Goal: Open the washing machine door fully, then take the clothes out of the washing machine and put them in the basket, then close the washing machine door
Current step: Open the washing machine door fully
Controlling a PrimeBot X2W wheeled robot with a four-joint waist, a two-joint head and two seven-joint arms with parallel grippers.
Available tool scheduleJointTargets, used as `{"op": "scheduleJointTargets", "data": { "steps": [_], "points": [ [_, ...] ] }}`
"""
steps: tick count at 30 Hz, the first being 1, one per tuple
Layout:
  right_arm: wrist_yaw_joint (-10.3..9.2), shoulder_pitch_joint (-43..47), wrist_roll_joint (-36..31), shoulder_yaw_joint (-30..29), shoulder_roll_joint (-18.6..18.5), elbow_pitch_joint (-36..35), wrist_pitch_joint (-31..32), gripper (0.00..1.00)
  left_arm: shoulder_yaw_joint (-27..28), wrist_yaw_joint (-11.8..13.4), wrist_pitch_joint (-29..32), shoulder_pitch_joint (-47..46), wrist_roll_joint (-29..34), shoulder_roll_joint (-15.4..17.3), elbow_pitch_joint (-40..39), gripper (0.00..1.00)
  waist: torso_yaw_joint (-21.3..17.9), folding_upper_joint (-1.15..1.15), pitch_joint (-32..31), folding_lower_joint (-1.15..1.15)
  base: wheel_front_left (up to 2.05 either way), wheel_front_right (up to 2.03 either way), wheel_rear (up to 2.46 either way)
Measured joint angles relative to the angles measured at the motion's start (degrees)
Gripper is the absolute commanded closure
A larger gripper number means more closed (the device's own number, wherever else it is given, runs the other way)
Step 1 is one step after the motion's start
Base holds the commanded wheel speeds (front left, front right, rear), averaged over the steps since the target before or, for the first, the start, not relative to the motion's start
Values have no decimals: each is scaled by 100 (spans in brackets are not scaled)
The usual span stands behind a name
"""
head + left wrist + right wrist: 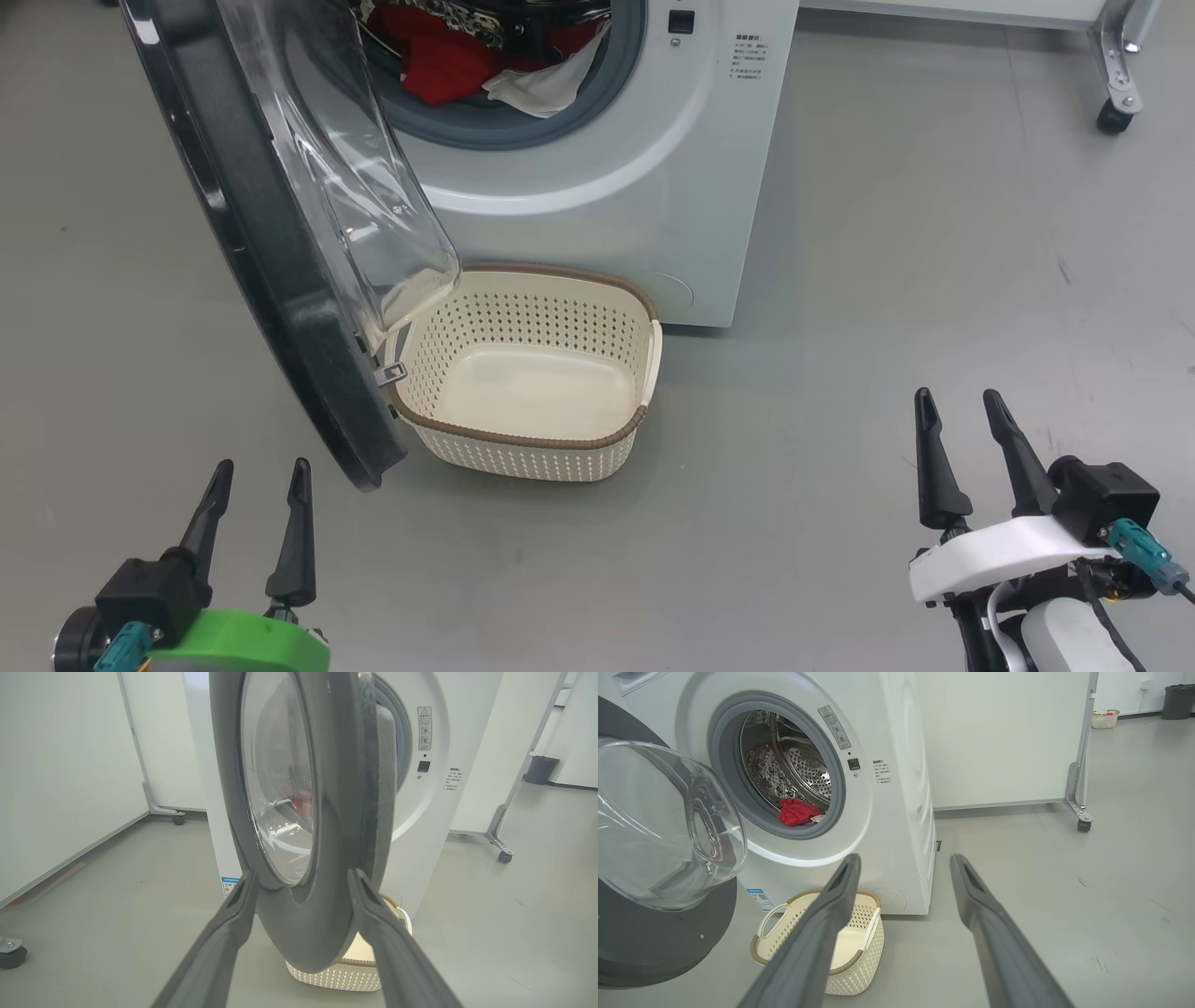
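The white washing machine (653, 168) stands ahead with its door (271, 243) swung out toward me, black rim and clear glass bowl facing right. Red and white clothes (485, 70) lie in the drum; a red piece of the clothes (796, 812) shows in the right wrist view. The cream basket (644, 373) sits on the floor in front of the machine, nothing in it. My left gripper (261, 467) is open, low and just left of the door's bottom edge. My right gripper (962, 397) is open, well right of the basket. The door (327, 812) looms close before the left fingers (233, 924).
Grey floor all around. A white wheeled frame with a caster (1116, 112) stands at the back right. White partition panels (60, 765) close off the left side. A dark bin (1176, 700) and another small basket (1104, 718) sit far off.
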Motion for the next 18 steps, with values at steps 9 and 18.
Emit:
{"op": "scheduleJointTargets", "data": {
  "steps": [9,18],
  "points": [
    [85,20,-79,-99,78,4,0,0,0,0,0,-1,7,-27,2,0,-11,0,-8,0,0,0,0],
    [183,112,-185,-175,127,43,0,0,-27,-1,0,0,7,-32,131,24,-1,0,-7,0,0,0,0]
  ]
}}
